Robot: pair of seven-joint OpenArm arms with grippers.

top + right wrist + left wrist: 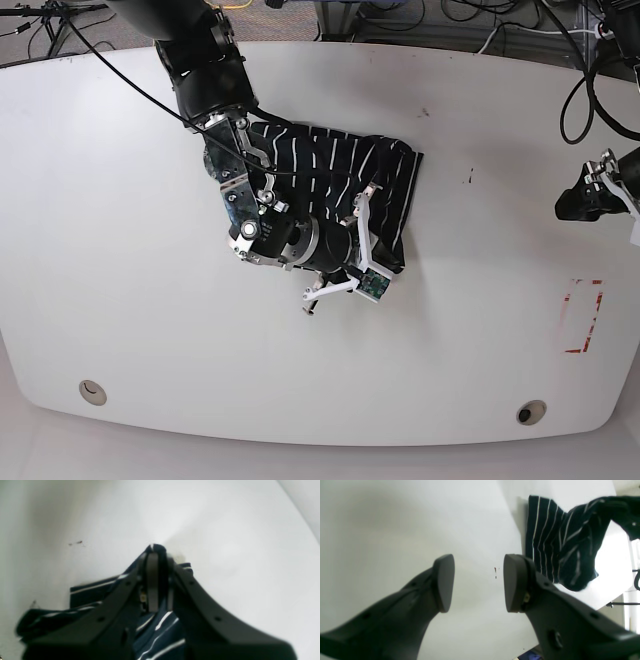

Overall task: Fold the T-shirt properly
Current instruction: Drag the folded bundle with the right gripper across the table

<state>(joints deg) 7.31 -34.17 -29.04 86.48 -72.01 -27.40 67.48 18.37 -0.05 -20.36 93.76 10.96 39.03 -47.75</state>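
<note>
A soft black T-shirt [330, 180] with thin white stripes lay bunched and partly folded at the upper centre of the base view, on a smooth white bench [120, 300] with rounded corners. Its fabric showed loose creases rather than flat panels, with a squared edge toward the upper right and a drooping corner at the lower right of the heap. The right hand [157, 555], matte dark plastic with curved fingers and flat grey pads, was clenched on a fold of the T-shirt; in the right wrist view the cloth peeked out past the pinched tips and spread in striped folds beneath. The left hand [479, 582] stood released and holding nothing, its two wedge-shaped pads well apart above bare bench, with the T-shirt at the upper right of the left wrist view, lifted in a twisted swag. In the base view that arm sat at the far right edge, well apart from the garment. Wide bare surface lay to the left, below and to the right of the cloth. A red outlined rectangle [583, 317] marked the bench at lower right, and two round holes [92, 391] sat near the bottom edge
</note>
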